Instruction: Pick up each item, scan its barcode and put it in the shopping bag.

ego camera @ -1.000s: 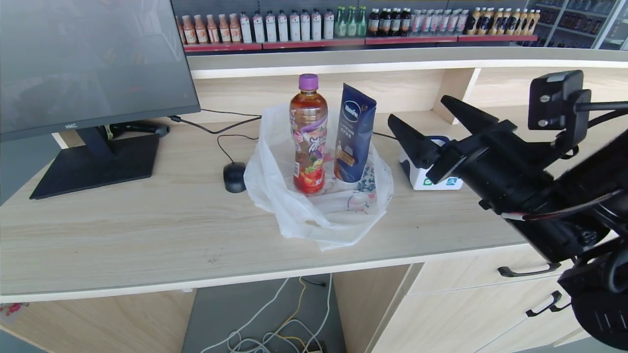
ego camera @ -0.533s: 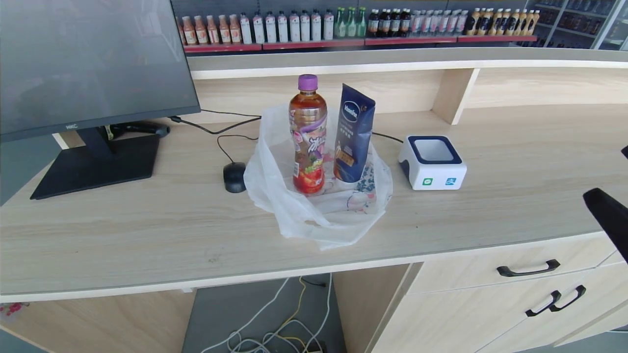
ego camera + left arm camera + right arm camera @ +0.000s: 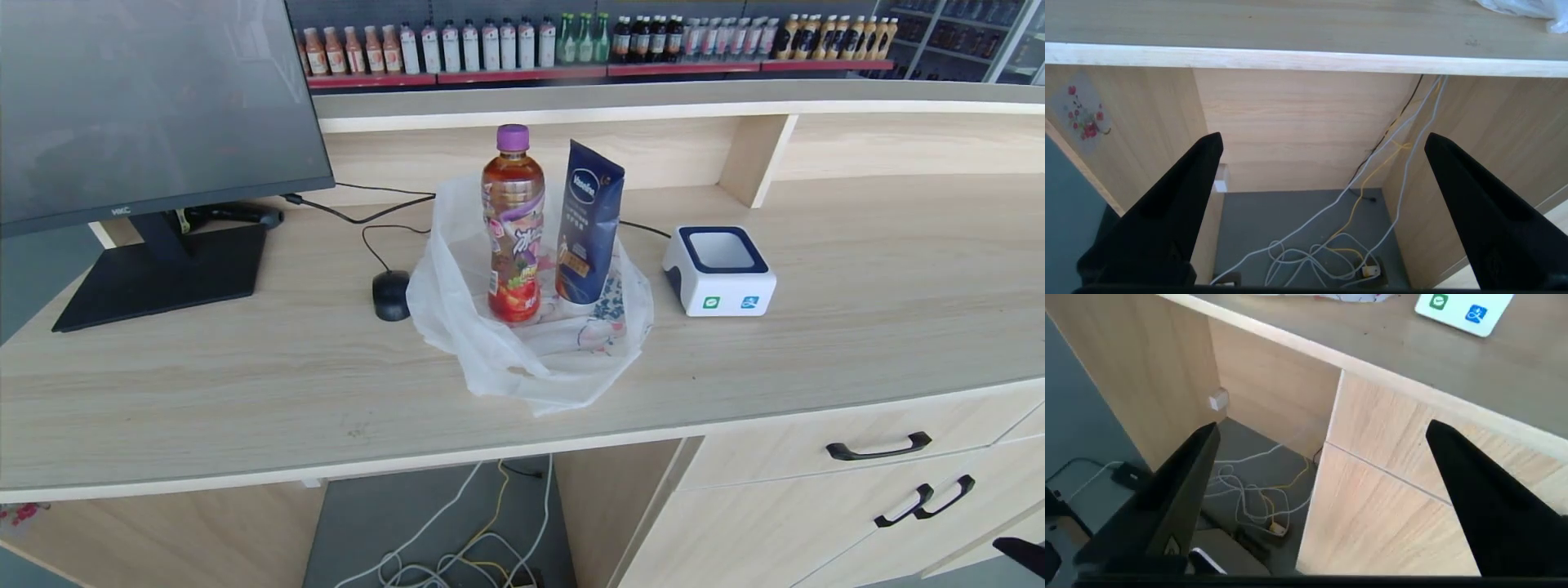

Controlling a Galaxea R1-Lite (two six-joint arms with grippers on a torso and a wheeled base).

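A purple-capped juice bottle [image 3: 513, 237] and a dark blue tube [image 3: 589, 222] stand upright side by side in the open white shopping bag [image 3: 531, 359] at mid-counter. The white scanner box [image 3: 718, 271] sits just right of the bag; its front edge [image 3: 1458, 309] also appears in the right wrist view. My left gripper [image 3: 1323, 140] is open and empty, above counter height in front of the counter, facing the knee-hole. My right gripper [image 3: 1323, 429] is open and empty above counter height in front of the counter, facing the cabinet side; one black fingertip [image 3: 1020, 554] shows at the lower right.
A monitor [image 3: 147, 98] on a black stand fills the counter's left, with a mouse [image 3: 391, 294] and its cable between it and the bag. Drawers with black handles [image 3: 880, 449] sit under the right side. Loose cables [image 3: 1315, 253] lie on the floor in the knee-hole.
My right arm has pulled away from above the scanner, down and to the right, staying above counter height. The bottle, tube and bag have not moved.
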